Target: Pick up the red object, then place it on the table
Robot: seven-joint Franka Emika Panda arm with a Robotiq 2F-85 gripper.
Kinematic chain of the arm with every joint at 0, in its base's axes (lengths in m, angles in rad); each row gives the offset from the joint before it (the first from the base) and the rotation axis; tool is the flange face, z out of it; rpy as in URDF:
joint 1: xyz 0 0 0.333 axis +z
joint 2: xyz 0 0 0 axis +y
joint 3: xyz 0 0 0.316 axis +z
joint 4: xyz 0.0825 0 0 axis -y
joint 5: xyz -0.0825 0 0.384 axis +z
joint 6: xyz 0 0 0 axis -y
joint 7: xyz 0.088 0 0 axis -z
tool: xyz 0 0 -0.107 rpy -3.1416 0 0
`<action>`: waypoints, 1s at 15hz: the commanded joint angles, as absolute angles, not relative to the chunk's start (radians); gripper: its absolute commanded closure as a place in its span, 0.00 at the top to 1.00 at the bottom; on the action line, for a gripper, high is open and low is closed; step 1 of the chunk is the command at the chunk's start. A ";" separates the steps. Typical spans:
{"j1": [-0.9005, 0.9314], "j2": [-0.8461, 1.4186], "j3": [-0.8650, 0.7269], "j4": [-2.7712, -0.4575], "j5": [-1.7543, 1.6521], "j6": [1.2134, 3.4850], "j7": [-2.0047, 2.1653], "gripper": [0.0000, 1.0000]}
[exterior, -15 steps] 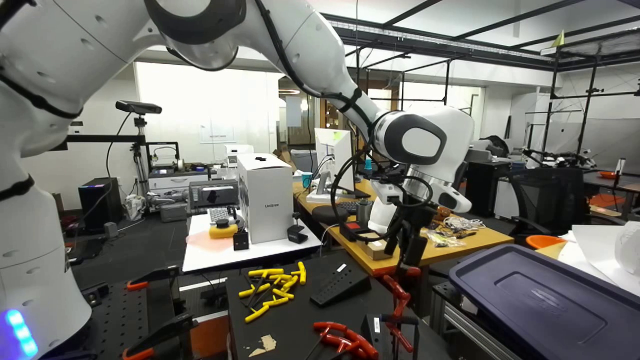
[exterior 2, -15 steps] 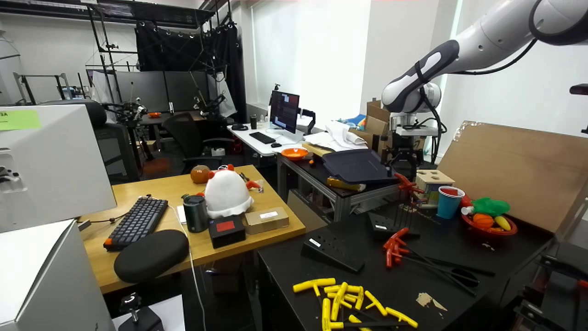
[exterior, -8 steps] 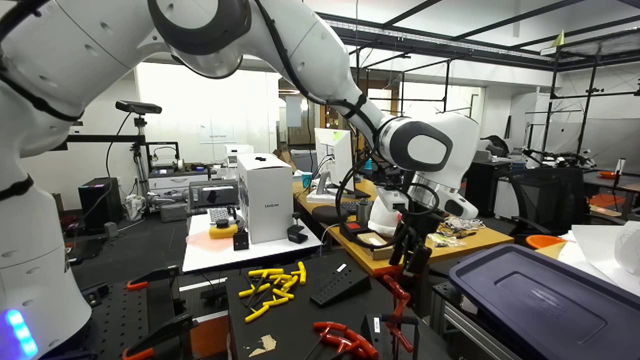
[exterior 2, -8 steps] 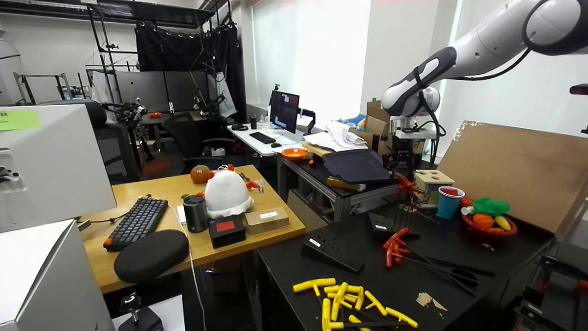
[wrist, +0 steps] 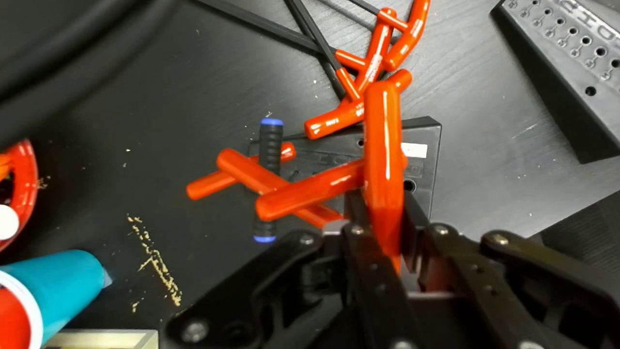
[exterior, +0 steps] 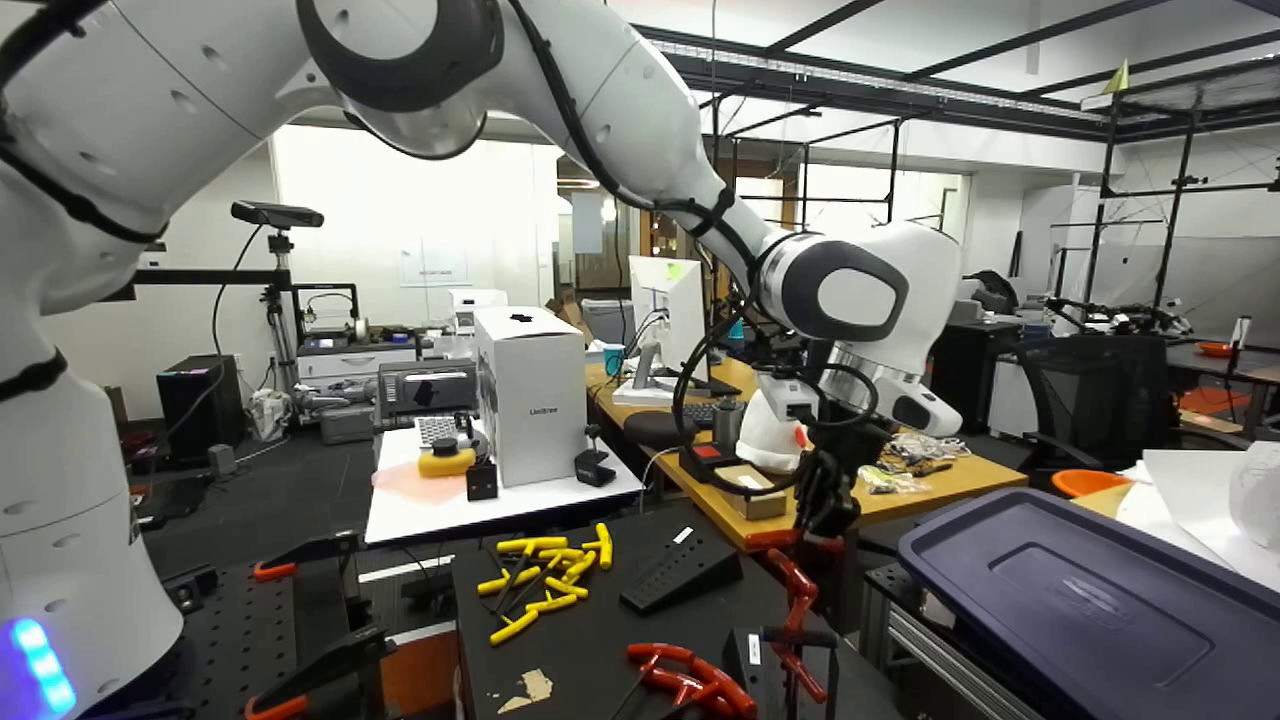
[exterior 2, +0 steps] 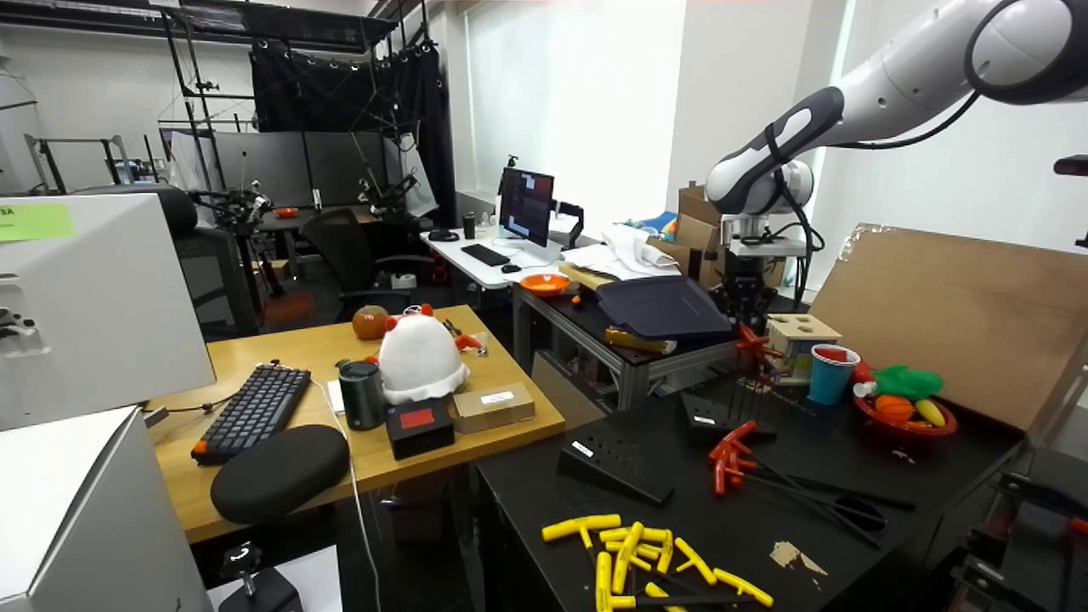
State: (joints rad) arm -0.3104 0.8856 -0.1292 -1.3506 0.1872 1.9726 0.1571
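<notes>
The red object (wrist: 385, 135) is a T-handled tool in a black stand (wrist: 421, 133), its glossy handle rising toward the wrist camera. My gripper (wrist: 384, 208) is shut on this handle, with a finger pressed to each side. In an exterior view the gripper (exterior: 825, 515) points down over the stand, at the red handles' height. The gripper (exterior 2: 744, 314) also shows in an exterior view, its fingertips dark and hard to make out. The tan wooden table (exterior 2: 289, 348) stands apart from the black surface and carries small items; in an exterior view the table (exterior: 910, 500) lies behind the gripper.
Other red handles (wrist: 310, 189) crowd the stand beside the held one. Loose red tools (exterior 2: 731, 459) and yellow tools (exterior 2: 629, 544) lie on the black surface (exterior 2: 680, 527). A teal cup (exterior 2: 831, 374), a wooden box (exterior 2: 799, 344) and a red bowl (exterior 2: 905, 429) stand near the gripper.
The arm has lowered slightly, bringing the gripper down to the red handles. Its fingers have since closed from wide apart onto one handle.
</notes>
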 commanded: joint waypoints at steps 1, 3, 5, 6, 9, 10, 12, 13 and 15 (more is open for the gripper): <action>-0.267 0.779 -0.160 -1.482 0.185 2.057 0.236 0.05; -0.240 0.744 -0.174 -1.533 0.171 2.103 0.271 0.05; -0.214 0.716 -0.186 -1.571 0.156 2.128 0.298 0.05; -0.202 0.702 -0.191 -1.588 0.150 2.134 0.308 0.05; -0.184 0.673 -0.192 -1.615 0.136 2.112 0.303 0.05; -0.180 0.665 -0.191 -1.618 0.133 2.105 0.300 0.05; -0.177 0.651 -0.188 -1.622 0.130 2.093 0.295 0.05; -0.176 0.646 -0.188 -1.622 0.127 2.089 0.295 0.05; -0.178 0.632 -0.184 -1.622 0.127 2.072 0.288 0.05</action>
State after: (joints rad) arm -0.1857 0.6952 -0.1802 -1.5773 0.1397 2.1054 0.2823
